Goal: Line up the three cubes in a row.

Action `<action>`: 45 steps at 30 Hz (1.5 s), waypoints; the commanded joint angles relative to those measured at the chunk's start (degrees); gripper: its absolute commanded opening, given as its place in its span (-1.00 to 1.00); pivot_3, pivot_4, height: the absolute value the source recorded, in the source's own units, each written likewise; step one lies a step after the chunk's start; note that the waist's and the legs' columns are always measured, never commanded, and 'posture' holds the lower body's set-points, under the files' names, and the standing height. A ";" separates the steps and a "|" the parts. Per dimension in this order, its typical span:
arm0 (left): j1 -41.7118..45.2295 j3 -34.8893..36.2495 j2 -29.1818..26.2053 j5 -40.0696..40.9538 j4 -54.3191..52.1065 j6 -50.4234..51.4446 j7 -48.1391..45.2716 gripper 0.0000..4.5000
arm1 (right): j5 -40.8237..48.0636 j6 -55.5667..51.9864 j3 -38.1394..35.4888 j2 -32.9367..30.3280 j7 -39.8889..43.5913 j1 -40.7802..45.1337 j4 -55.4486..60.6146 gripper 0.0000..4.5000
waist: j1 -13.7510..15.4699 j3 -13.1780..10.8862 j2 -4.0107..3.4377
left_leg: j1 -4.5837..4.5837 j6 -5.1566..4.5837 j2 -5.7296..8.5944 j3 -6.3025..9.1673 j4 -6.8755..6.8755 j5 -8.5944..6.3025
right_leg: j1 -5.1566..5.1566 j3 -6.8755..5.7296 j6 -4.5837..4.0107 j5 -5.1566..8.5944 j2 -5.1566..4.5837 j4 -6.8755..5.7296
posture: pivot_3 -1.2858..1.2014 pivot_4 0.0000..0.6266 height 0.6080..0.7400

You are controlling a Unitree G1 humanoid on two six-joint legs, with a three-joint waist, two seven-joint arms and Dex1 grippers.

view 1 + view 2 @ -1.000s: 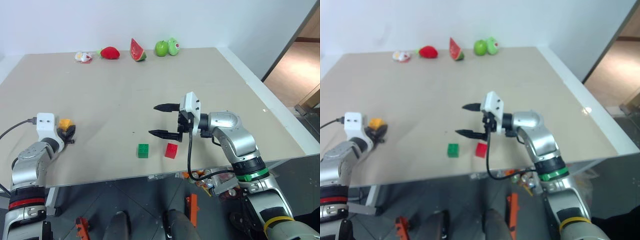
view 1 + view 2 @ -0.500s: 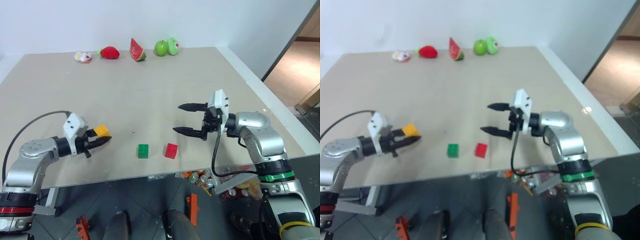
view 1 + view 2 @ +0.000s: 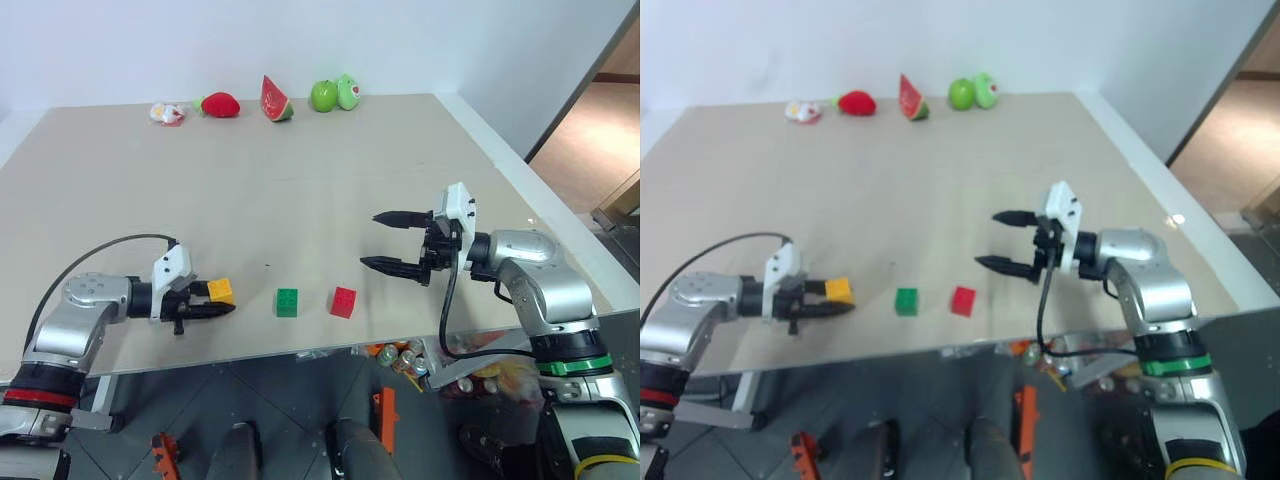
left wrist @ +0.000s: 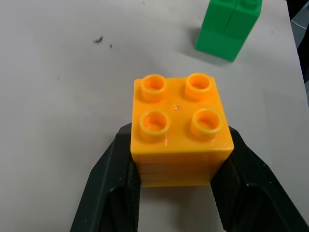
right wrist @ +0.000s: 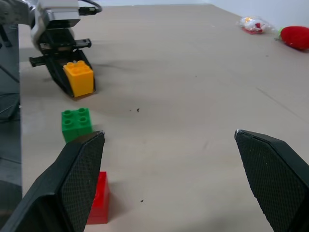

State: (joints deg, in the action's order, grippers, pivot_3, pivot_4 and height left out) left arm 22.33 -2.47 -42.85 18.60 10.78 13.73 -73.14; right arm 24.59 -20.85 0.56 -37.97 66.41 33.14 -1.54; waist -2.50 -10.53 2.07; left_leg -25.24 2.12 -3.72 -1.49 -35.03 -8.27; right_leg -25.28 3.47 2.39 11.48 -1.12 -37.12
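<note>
Left gripper (image 3: 208, 300) clamps the yellow cube (image 3: 220, 291), left of the green cube (image 3: 287, 301) and red cube (image 3: 343, 300); right gripper (image 3: 382, 240) gapes empty.

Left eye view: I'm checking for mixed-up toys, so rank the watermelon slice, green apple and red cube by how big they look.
1. Watermelon slice
2. Green apple
3. Red cube, though it sits nearer the camera and still looks smallest.

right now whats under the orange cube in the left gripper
The orange cube sits clamped in the left gripper, with the table below it. The cube hides its own underside, so contact with the table cannot be told.
</note>
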 commanded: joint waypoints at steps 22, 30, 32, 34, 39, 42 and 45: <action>1.90 -2.53 0.15 -0.84 0.08 -1.81 -7.49 -0.40 | 7.61 -8.15 -0.32 -4.04 4.83 -4.73 12.27 1.00 | 0.00 0.00 0.00 | 0.01 -0.03 0.00 0.01 -0.01 -0.01 | 0.01 0.04 0.02 0.05 0.03 -0.01 | 0.03 -0.52 1.00; 3.63 -4.16 2.44 -1.83 3.42 -3.77 -7.63 -0.40 | 8.02 -9.11 -1.56 -5.68 4.19 -6.22 13.76 1.00 | 0.01 0.00 0.00 | 0.02 -0.03 0.01 0.01 -0.01 -0.01 | 0.02 0.04 0.02 0.05 0.03 -0.01 | 0.03 -0.52 1.00; 3.96 -4.28 2.52 -1.77 4.09 -3.73 -7.97 -0.18 | 8.07 -9.11 -1.81 -5.94 3.99 -6.54 13.98 1.00 | 0.01 0.00 0.00 | 0.02 -0.03 0.01 0.01 -0.03 -0.01 | 0.03 0.04 0.03 0.05 0.03 -0.01 | 0.03 -0.52 1.00; 4.28 -4.11 2.65 -2.39 4.85 -4.33 -7.41 0.19 | 8.11 -9.17 -2.02 -6.04 3.77 -6.59 13.95 1.00 | 0.01 0.00 0.00 | 0.02 -0.03 0.01 0.01 -0.03 -0.01 | 0.04 0.04 0.03 0.04 0.03 -0.01 | 0.03 -0.52 1.00; 4.31 -2.58 2.18 -2.72 4.69 -4.99 -6.25 0.94 | 8.28 -9.05 -2.28 -6.69 3.87 -6.80 13.66 1.00 | 0.07 0.00 0.00 | 0.03 -0.06 0.01 0.04 -0.18 0.01 | 0.09 0.02 0.07 0.01 0.02 -0.07 | 0.03 -0.52 1.00; 3.34 -0.43 0.30 -1.82 3.64 -4.15 -5.57 0.94 | 8.30 -8.79 -2.18 -7.08 4.04 -6.51 12.95 1.00 | 0.01 0.00 0.00 | 0.03 -0.06 0.00 0.04 -0.31 0.01 | 0.11 0.04 0.05 -0.02 0.02 -0.07 | 0.03 -0.52 1.00; 0.67 2.87 -3.28 -0.57 2.19 -3.11 -4.93 0.94 | 8.10 -8.32 -2.06 -7.36 4.43 -6.07 11.92 1.00 | -0.34 0.00 0.00 | 0.03 -0.06 0.00 0.02 -0.35 0.01 | 0.06 0.09 0.02 -0.04 0.01 -0.07 | 0.03 -0.52 1.00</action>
State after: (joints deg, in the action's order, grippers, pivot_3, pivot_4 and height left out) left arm 23.81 -3.05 -44.18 16.74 14.83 10.22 -78.49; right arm 31.89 -30.06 0.82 -44.55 70.29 26.13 9.76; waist -2.84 -10.53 2.07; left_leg -25.20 2.06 -3.73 -1.47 -35.37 -8.26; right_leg -25.22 3.56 2.41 11.43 -1.11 -37.19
